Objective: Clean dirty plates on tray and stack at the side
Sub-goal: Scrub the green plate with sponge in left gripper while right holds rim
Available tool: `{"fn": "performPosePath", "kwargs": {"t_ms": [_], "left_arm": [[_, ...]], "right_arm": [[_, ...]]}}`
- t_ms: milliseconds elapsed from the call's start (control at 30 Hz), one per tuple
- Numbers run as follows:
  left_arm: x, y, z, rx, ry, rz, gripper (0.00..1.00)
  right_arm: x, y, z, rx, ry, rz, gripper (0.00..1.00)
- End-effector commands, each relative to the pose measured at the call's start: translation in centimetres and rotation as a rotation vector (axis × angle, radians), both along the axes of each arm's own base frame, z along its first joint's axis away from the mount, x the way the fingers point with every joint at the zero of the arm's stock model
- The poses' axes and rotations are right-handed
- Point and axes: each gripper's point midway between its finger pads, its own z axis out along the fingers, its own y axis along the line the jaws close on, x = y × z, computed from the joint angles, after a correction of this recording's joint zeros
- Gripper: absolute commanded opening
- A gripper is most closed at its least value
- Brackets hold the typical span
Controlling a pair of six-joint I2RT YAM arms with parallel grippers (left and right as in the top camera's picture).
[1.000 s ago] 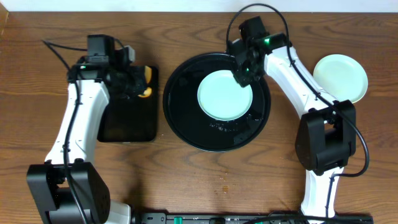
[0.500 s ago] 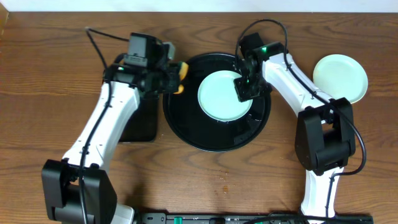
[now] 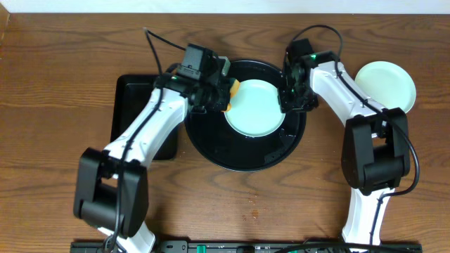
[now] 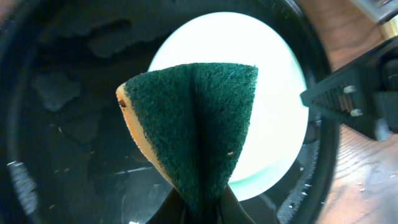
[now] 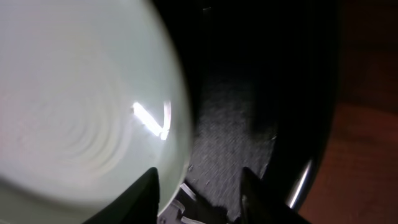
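The left gripper [image 4: 199,210] is clamped on a folded green sponge [image 4: 193,124]. The crease runs straight out from the jaws, and the fanned end is over the left rim of the pale blue plate [image 3: 254,109]. That plate lies flat, face up, in the upper middle of the round black tray [image 3: 246,160], with bare water-spotted floor below it. The right gripper [image 3: 290,98] stands at the plate's right rim, jaws apart. A second plate [image 3: 385,88] rests on the wooden table [image 3: 56,176] well to the right, and a rectangular tray [image 3: 130,98] lies to the left.

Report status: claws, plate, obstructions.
Left claw shut on folded green scouring sponge, at pale blue round plastic plate on large round black tray. Right claw open at plate's right rim. No obstruction.
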Motion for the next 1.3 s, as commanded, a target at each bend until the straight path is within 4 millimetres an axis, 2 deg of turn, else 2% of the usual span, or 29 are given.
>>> {"fn": "performPosePath", "kwargs": {"t_ms": [0,167,300,433,533,667,800,900,1167,1267], "left_arm": [[0.0,-0.7,-1.0,0.009,-0.005,-0.042,0.08],[0.3,-1.3,-2.5,0.027,-0.007,-0.066,0.08],[1.2,-1.1,-3.2,0.064,-0.048,-0.076,0.08],[1.7,-1.1,-4.2,0.080,-0.054,-0.075,0.08],[0.9,-1.8,-5.2,0.074,-0.018,-0.097,0.08],[-0.1,-2.7,-5.4,0.078,0.003,-0.121,0.08],[0.6,-1.9,-5.9,0.179,-0.045,-0.102,0.08],[0.8,-1.9,-6.3,0.188,-0.054,-0.112,0.08],[1.7,-2.3,-9.4,0.196,-0.050,-0.123,0.08],[2.4,-2.1,-9.8,0.219,-0.078,-0.117,0.07]], "right_arm": [[-0.3,0.1,-0.7,0.061,0.010,-0.033,0.36],[-0.4,1.1,-2.2,0.142,-0.002,-0.040,0.15],[-0.6,1.2,-3.0,0.144,-0.009,-0.043,0.02],[-0.8,1.1,-3.3,0.140,-0.005,-0.044,0.01],[-0.8,1.1,-3.3,0.140,-0.007,-0.044,0.01],[-0.8,1.1,-3.3,0.138,-0.007,-0.044,0.01],[-0.8,1.1,-3.3,0.137,-0.007,-0.044,0.01],[-0.8,1.1,-3.3,0.137,-0.007,-0.044,0.01],[-0.8,1.1,-3.3,0.137,-0.008,-0.044,0.01],[-0.8,1.1,-3.3,0.137,-0.007,-0.044,0.01]]}}
